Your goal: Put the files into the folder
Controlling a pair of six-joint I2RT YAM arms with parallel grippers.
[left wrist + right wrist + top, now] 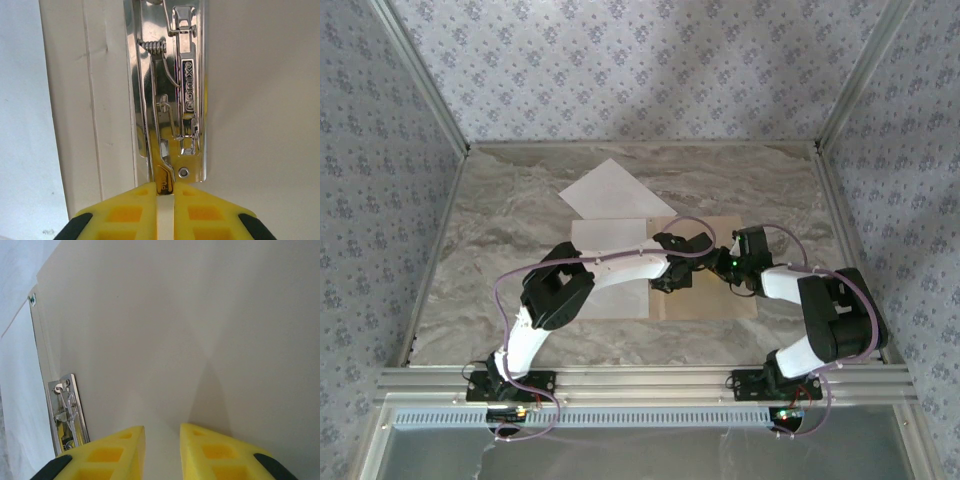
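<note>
Left gripper point(165, 200): yellow, pocketed, pinched on lever of chrome spring clip point(185, 90).
Right gripper point(162, 450): slightly parted, empty (over bare leaf).
Folder point(715, 290): matte tan card, open flat mid-table.
Near sheet point(605, 235): smooth white, left of clip.
Far sheet point(610, 185): skewed.

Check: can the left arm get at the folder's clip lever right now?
Likely yes: the left tool sits at the clip lever, fingers shut on its tip, nothing in the way.
</note>
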